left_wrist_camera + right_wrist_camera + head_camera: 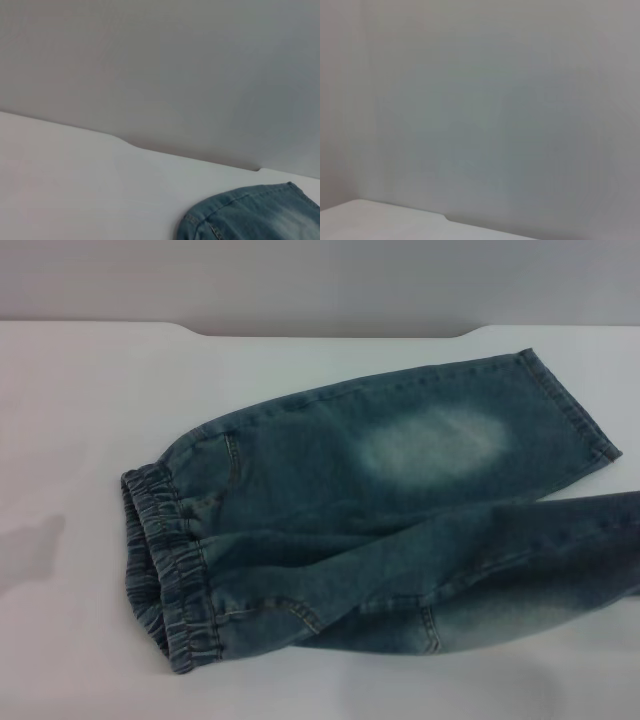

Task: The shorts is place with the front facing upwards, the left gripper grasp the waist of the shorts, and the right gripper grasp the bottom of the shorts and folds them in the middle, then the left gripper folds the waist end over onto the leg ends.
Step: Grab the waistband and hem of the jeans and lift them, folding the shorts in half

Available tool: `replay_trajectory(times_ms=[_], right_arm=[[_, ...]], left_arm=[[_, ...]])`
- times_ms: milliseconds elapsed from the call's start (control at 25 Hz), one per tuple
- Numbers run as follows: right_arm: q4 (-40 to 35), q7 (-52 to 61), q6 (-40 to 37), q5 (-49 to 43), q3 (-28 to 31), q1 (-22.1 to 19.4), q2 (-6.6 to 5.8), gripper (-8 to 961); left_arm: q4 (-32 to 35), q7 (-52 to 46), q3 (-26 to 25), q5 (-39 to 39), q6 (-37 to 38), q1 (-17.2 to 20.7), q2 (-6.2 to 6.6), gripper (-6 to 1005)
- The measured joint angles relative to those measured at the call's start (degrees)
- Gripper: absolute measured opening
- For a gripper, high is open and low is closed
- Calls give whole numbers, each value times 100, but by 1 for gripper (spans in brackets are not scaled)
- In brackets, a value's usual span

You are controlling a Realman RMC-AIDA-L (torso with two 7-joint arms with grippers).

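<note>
Shorts of faded blue-green denim (400, 530) lay on your white tabletop (70, 440) with the near leg lifted, ruffled elastic waist (160, 570) toward your robot's left, stitched leg hems (575, 410) right. Neither gripper showed; jaws' state: cannot tell.

No part of the robot's body, arms or fingers shows in any of the three views
</note>
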Motion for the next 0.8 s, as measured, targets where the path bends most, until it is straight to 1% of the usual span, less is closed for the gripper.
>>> replay_trajectory(times_ms=[280, 520, 680, 720, 760, 800], right_arm=[[17, -6, -83, -12, -31, 0, 7, 24], [98, -25, -130, -34, -44, 53, 2, 24], [112, -58, -133, -38, -50, 100, -2, 25], [114, -65, -133, -39, -53, 114, -5, 25], [115, -68, -132, -40, -54, 132, -9, 25], [116, -69, -133, -46, -55, 148, -13, 25]], left_arm=[[0, 30, -5, -4, 91, 35, 1, -1], [0, 25, 63, 7, 168, -28, 14, -1], [16, -270, 202, 359, 483, -369, 124, -1], [16, -270, 202, 359, 483, -369, 124, -1], [59, -467, 202, 757, 742, -656, 188, -1], [77, -534, 199, 897, 815, -760, 201, -2]])
